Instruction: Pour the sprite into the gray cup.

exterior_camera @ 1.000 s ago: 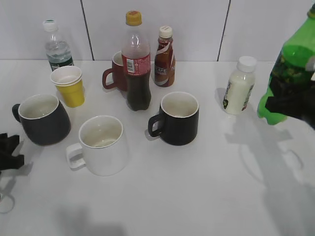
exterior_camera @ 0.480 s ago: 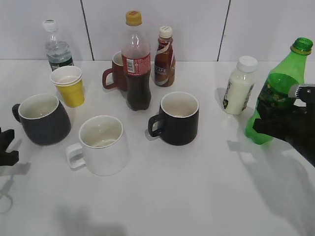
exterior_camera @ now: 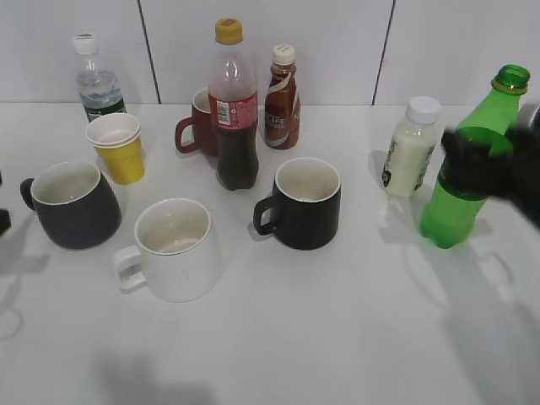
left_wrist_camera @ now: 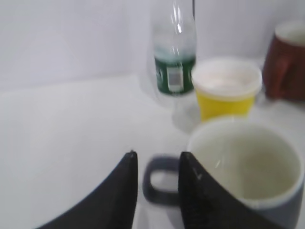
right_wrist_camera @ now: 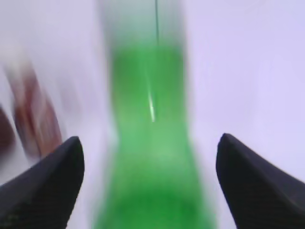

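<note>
The sprite (exterior_camera: pixel 456 211), a green uncapped bottle, stands upright on the table at the far right; in the right wrist view (right_wrist_camera: pixel 150 167) it is a green blur. My right gripper (exterior_camera: pixel 485 164) is open, its jaws (right_wrist_camera: pixel 150 137) wide on either side of the bottle's body with gaps on both sides. The gray cup (exterior_camera: pixel 74 215) sits at the left with its handle pointing left. In the left wrist view the cup (left_wrist_camera: pixel 248 167) is close, and its handle shows between my open left gripper's tips (left_wrist_camera: pixel 157 153). In the exterior view only a dark sliver of that gripper (exterior_camera: pixel 2 221) shows.
A white mug (exterior_camera: pixel 177 249) and a black mug (exterior_camera: pixel 305 207) stand mid-table. Behind them are a cola bottle (exterior_camera: pixel 234 110), a maroon mug (exterior_camera: pixel 201 126), a brown bottle (exterior_camera: pixel 282 93), a yellow cup (exterior_camera: pixel 118 148) and a water bottle (exterior_camera: pixel 97 84). A white bottle (exterior_camera: pixel 412 148) stands beside the sprite.
The sprite came down from a raised tilt at the right edge and now stands upright on the table. My left gripper rose, almost out of the exterior view.
</note>
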You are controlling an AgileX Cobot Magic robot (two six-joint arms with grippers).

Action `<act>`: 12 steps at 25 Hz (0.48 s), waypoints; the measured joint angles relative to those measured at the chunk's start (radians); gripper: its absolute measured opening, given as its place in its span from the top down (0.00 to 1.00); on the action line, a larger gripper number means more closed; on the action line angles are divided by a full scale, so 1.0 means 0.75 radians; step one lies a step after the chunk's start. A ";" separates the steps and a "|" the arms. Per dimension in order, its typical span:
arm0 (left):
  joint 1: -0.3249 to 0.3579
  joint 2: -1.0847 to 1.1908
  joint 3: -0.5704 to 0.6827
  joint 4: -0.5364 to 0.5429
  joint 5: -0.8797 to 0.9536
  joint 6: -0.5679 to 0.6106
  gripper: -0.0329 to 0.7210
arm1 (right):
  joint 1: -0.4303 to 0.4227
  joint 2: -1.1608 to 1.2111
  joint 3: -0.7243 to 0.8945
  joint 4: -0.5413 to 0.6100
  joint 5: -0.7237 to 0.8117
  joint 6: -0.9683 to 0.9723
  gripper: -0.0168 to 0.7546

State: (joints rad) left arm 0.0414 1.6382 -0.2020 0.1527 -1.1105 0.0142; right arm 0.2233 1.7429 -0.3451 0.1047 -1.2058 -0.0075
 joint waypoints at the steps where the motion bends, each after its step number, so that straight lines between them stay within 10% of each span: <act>1: 0.000 -0.079 -0.021 -0.016 0.089 -0.019 0.64 | 0.000 -0.083 -0.021 -0.013 0.023 -0.020 0.14; 12: 0.000 -1.113 -0.436 -0.123 1.686 -0.148 0.61 | 0.000 -1.070 -0.346 -0.056 1.304 -0.136 0.19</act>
State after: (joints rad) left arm 0.0414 0.8033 -0.5293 0.0601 0.1536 -0.0967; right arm 0.2233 0.9406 -0.6049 0.0628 -0.2277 -0.1095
